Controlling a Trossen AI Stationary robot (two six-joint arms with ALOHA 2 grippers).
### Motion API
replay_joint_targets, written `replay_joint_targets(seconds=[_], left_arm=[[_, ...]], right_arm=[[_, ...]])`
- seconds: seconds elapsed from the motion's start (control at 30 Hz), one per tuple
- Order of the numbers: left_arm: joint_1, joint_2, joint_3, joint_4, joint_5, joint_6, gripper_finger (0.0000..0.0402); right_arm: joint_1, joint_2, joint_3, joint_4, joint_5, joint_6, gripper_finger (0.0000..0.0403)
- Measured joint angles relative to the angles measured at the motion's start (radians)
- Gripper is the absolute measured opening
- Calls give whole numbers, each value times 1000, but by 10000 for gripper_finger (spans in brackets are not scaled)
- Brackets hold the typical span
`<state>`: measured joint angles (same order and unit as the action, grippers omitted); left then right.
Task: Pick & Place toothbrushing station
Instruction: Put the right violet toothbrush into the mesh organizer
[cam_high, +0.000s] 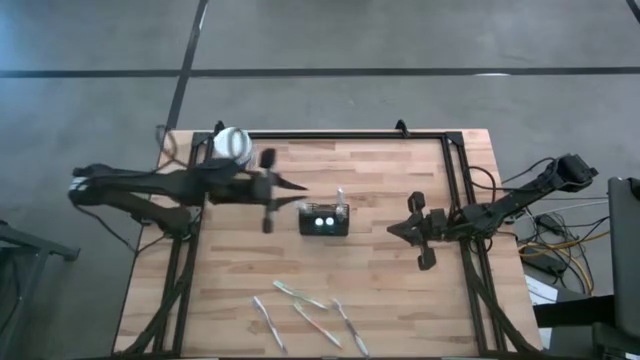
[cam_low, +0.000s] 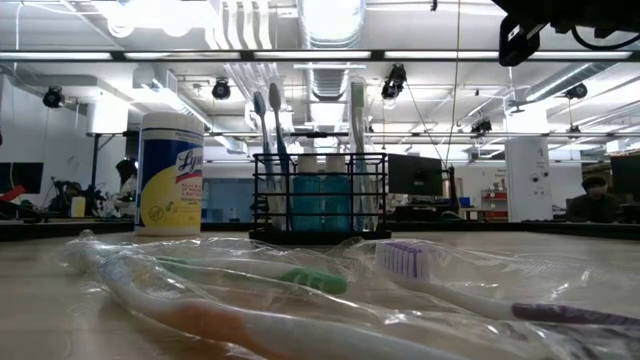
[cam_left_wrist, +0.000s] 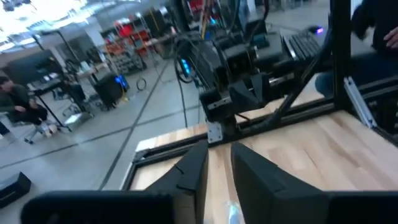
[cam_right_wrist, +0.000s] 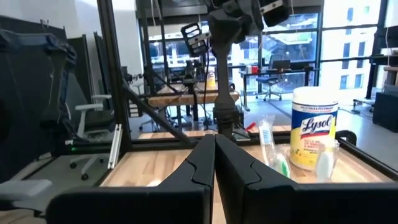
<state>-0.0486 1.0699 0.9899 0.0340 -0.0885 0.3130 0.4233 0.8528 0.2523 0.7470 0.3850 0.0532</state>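
High view: the caddy (cam_high: 324, 218) stands mid-counter (cam_high: 390, 290), brushes upright; the left gripper (cam_high: 292, 185) hovers just beside its far-left corner, apparently after a delivery; wrapped toothbrushes (cam_high: 305, 315) lie near the front edge, seemingly awaiting transfer.
Low view: the wipes jar (cam_low: 169, 173) stands left of the caddy.
Left wrist view: fingers (cam_left_wrist: 189, 171) narrowly parted, empty.
Right wrist view: right gripper (cam_right_wrist: 215, 149) pressed together, idle.

Caddy (cam_high: 325, 219) sits mid-table, jar (cam_high: 231, 143) at the far-left corner (wrapped toothbrushes (cam_high: 308, 315) lie near the front edge).
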Motion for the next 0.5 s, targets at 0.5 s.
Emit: replay_joint_targets(seconds=[0.5], left_arm=[[1,-502,-461,-1,27,-205,4]], right_arm=[[-1,1,0,-1,71,-37,8]])
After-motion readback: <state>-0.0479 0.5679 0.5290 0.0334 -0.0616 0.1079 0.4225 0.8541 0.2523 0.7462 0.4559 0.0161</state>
